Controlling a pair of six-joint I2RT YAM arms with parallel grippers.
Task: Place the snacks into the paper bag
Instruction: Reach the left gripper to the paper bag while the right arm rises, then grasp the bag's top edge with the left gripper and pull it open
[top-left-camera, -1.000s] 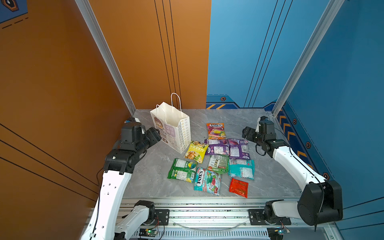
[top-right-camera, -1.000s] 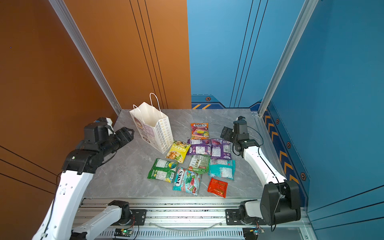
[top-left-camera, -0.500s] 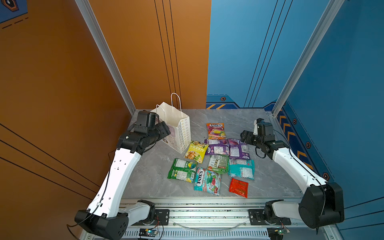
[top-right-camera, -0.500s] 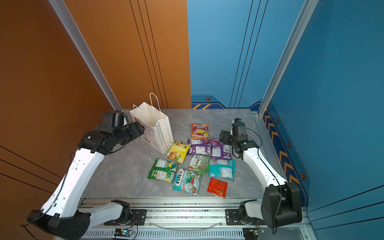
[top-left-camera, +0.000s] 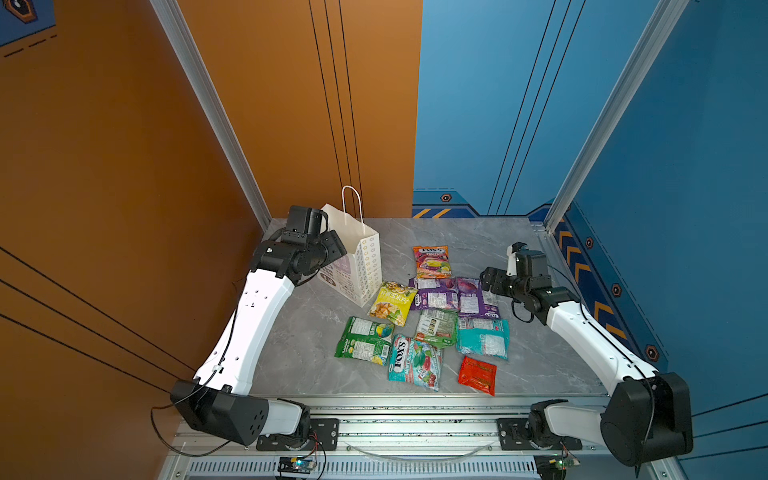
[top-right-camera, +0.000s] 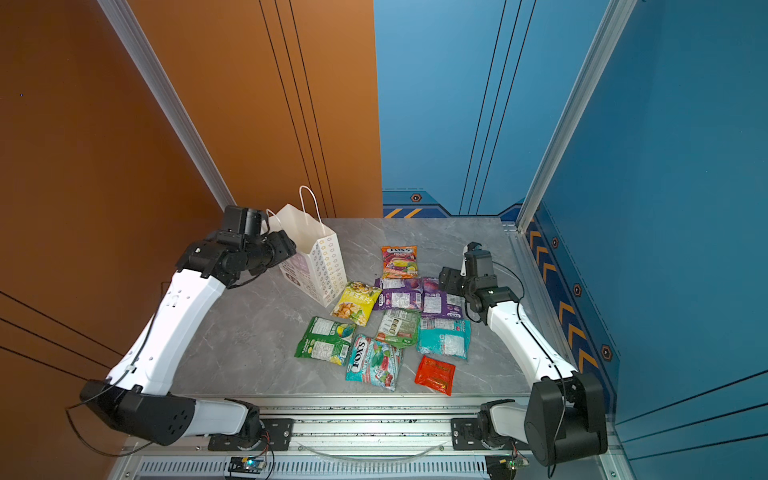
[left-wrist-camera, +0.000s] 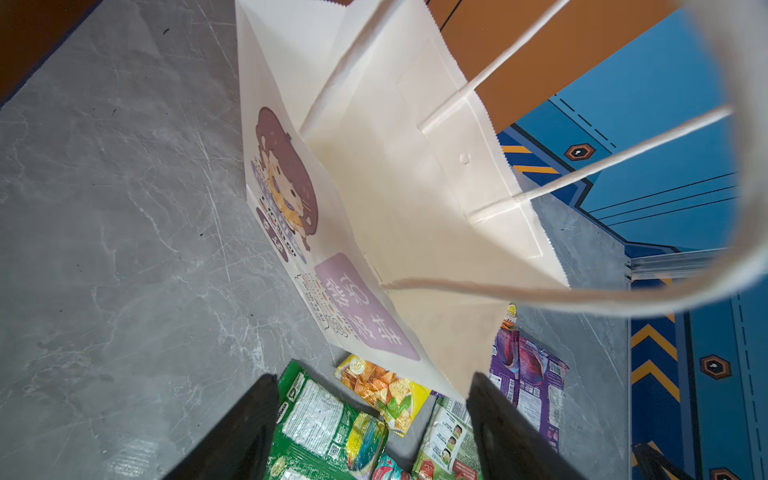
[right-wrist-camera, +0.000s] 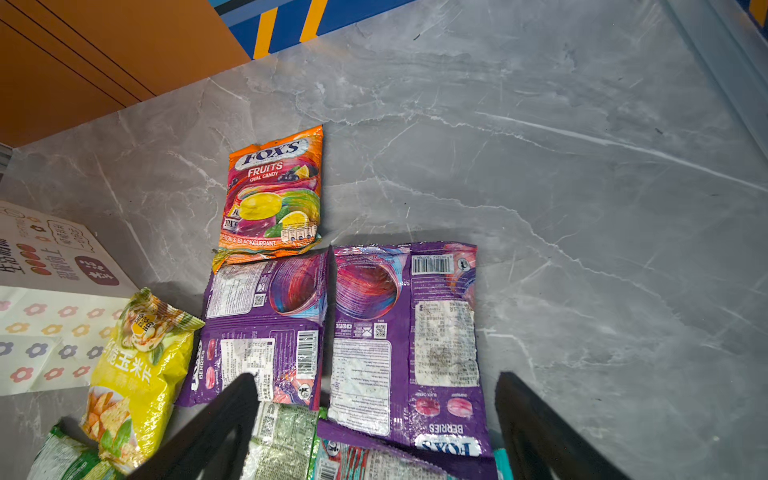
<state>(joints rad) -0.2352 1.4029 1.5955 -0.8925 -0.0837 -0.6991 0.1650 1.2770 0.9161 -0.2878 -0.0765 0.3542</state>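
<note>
Your left hand (left-wrist-camera: 370, 419): wide, empty, at the paper bag (top-left-camera: 365, 257) mouth | your right hand (right-wrist-camera: 374, 419): wide, empty, above purple FOX'S packets (right-wrist-camera: 399, 332) | snacks (top-left-camera: 419, 328) on desk (top-left-camera: 311, 332)

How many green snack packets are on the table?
2: one dark green packet at the cluster's front left; one paler green packet mid-cluster. More may hide underneath.

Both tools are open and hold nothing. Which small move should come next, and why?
Probably lower the right tool onto the purple packet lying between its open jaws and close. All snacks lie on the table, and the paper bag stands open beside the left tool.
</note>
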